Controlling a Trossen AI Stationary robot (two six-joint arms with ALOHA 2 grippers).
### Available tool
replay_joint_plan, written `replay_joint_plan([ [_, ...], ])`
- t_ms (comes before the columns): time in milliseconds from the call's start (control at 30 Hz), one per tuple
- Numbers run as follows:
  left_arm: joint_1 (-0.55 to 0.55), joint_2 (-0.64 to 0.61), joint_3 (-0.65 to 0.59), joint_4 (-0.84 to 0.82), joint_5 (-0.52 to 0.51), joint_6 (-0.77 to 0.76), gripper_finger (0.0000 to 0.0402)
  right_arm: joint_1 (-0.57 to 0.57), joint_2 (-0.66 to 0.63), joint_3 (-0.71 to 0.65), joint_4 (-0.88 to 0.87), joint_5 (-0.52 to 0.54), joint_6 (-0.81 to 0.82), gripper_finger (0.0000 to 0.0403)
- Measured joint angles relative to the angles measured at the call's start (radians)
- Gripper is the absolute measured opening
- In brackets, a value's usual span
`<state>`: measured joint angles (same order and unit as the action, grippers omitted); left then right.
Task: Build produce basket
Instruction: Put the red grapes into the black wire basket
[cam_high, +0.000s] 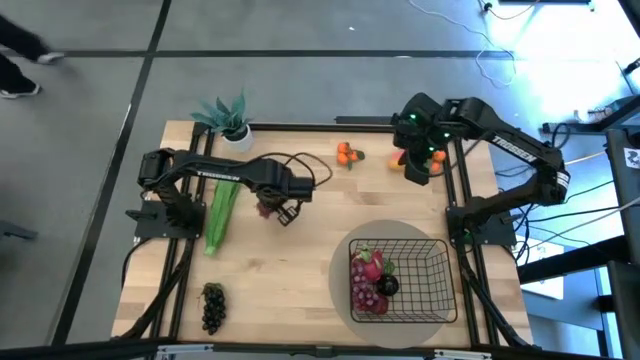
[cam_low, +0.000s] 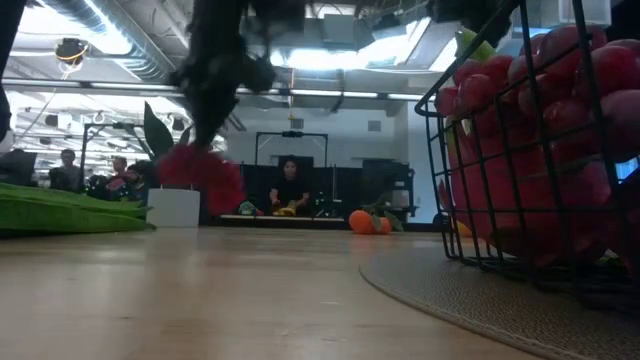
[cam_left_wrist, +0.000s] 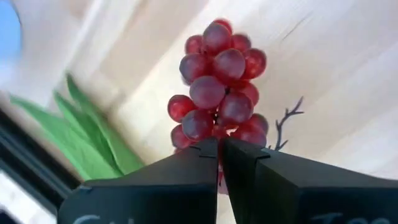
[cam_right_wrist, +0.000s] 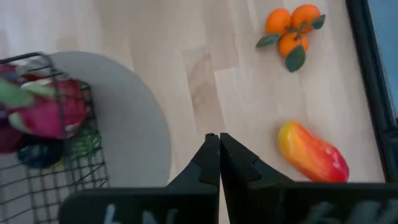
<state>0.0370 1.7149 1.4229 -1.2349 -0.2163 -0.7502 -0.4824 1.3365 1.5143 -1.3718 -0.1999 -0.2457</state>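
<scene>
Wooden table (cam_high: 300, 270); grape bunch (cam_left_wrist: 217, 81) dangling vertically from left gripper (cam_left_wrist: 221, 146).

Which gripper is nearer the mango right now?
Right. The right gripper, fingers shut and empty, hangs almost over the mango at the table's far right. The left gripper, shut on the red grape bunch, is mid-table, well away.

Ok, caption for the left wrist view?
Left end effector shut on a red plastic grape bunch, above the pale wooden table.
</scene>
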Motion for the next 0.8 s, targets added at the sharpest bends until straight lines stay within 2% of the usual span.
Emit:
replay_joint_plan([
  [200, -0.026, 0.000, 0.217, -0.012, -0.055, 0.100, 0.0000, 0.000, -0.085, 0.000, -0.005, -0.083, -0.028, 0.0000],
  [467, -0.099, 0.000, 0.449, 0.036, -0.081, 0.160, 0.0000, 0.000, -0.163, 0.000, -0.002, -0.090, -0.028, 0.0000],
  [600, -0.150, 0.000, 0.502, 0.126, -0.077, 0.181, 0.0000, 0.000, -0.185, 0.000, 0.000, -0.090, -0.029, 0.0000],
  [800, -0.230, 0.000, 0.510, 0.344, 0.000, 0.318, 0.0000, 0.000, -0.206, 0.000, -0.001, -0.090, -0.052, 0.0000],
])
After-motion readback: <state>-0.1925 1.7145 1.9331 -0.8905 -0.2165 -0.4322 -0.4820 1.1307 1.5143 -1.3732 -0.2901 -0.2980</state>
